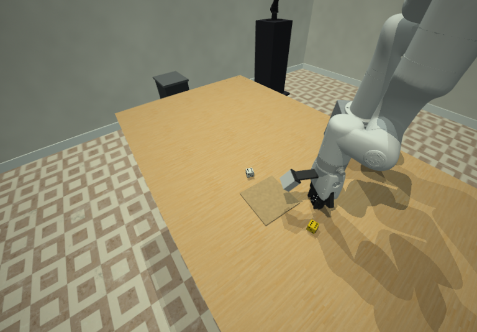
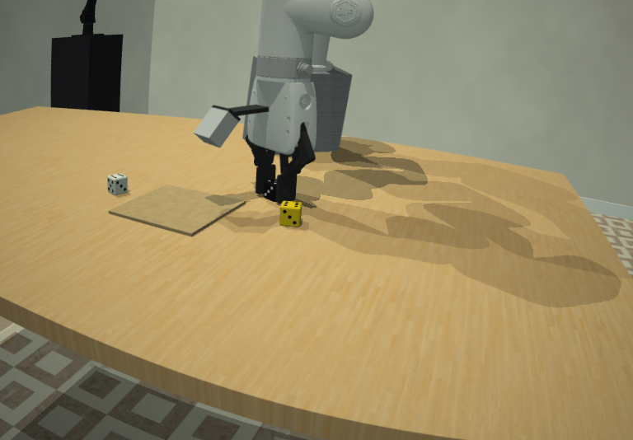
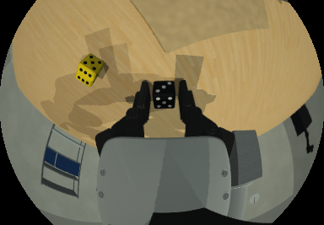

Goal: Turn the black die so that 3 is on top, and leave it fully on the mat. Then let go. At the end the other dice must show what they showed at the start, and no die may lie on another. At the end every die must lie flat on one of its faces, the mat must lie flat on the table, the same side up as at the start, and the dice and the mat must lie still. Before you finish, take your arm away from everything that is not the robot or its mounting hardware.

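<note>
The black die (image 3: 164, 95) lies on the bare table just off the right edge of the tan mat (image 1: 269, 199), which lies flat. My gripper (image 3: 164, 88) is lowered straight down around the die, one finger on each side, with the fingertips near the table. The fingers stand partly open and do not squeeze the die. In the top and exterior views the die (image 2: 269, 188) is mostly hidden between the black fingers (image 2: 275, 189). Its top face shows white pips in the wrist view.
A yellow die (image 2: 290, 212) lies on the table close in front of the gripper, beyond the mat's corner. A white die (image 2: 117, 184) lies off the mat's far left corner. A grey block on a black stalk (image 2: 214, 126) juts from the wrist above the mat.
</note>
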Controlling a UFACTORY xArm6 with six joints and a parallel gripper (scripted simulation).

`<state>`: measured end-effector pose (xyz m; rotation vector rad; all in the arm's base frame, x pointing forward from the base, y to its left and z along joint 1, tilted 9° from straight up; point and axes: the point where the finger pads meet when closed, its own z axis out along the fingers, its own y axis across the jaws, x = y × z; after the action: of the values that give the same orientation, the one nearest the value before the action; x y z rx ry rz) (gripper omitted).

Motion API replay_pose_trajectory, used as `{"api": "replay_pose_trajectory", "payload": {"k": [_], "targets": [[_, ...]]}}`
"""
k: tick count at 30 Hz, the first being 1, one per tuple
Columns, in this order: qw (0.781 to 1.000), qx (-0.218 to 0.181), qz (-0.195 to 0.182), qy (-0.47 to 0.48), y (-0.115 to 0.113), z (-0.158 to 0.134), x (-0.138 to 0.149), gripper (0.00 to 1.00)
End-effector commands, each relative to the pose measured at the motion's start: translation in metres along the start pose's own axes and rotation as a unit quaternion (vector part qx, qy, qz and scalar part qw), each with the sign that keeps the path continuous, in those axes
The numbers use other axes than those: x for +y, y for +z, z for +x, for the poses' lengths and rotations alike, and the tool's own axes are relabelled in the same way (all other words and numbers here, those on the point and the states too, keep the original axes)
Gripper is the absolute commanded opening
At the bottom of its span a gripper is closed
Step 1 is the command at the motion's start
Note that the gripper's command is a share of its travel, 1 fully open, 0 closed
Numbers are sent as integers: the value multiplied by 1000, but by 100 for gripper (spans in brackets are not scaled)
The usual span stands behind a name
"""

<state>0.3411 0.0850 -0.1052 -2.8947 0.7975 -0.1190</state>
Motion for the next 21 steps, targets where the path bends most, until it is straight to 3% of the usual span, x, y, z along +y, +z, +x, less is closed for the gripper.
{"api": "replay_pose_trajectory", "payload": {"k": [1,5,6,21], "targets": [[1000,1,1,0,-1,1,-1,42],[1000,1,1,0,-1,1,-1,42],[1000,1,1,0,-1,1,-1,21],[1000,1,1,0,-1,1,-1,21]]}}
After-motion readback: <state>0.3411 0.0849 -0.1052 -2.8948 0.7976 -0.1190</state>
